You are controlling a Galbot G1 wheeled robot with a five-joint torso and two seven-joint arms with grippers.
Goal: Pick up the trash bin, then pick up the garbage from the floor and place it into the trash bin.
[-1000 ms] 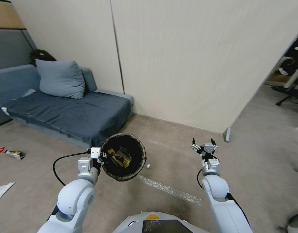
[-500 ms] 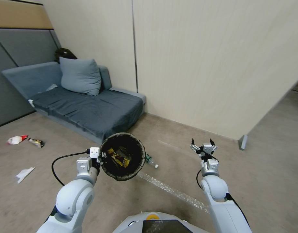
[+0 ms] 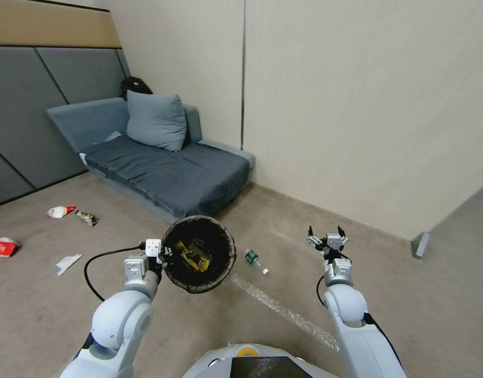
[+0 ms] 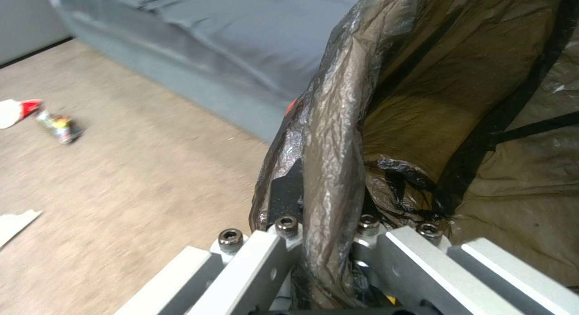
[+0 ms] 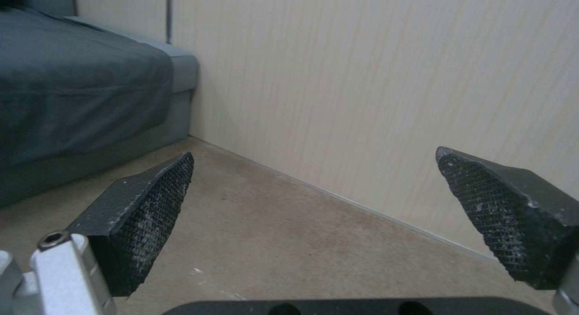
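Observation:
My left gripper (image 3: 165,255) is shut on the rim of the trash bin (image 3: 228,247) and holds it off the floor, its mouth tilted toward me. The black liner (image 4: 332,125) is pinched between the jaws, and a yellow wrapper (image 3: 191,256) lies inside. Garbage lies on the floor to the left: a red-and-white packet (image 3: 60,211), a dark wrapper (image 3: 87,218), a red packet (image 3: 3,247) and white paper (image 3: 68,263). A small bottle (image 3: 256,261) lies just right of the bin. My right gripper (image 3: 325,235) hangs open and empty, its fingers (image 5: 151,206) wide apart.
A grey sofa (image 3: 168,173) with a cushion (image 3: 156,119) stands against the wall behind the bin. A strip of clear plastic (image 3: 283,312) runs across the carpet between my arms. A grey post (image 3: 421,244) marks the wall's end at the right.
The camera has turned left, so the sofa and wall slid right in the picture. More litter and the bottle have come into view. Both arms keep their pose.

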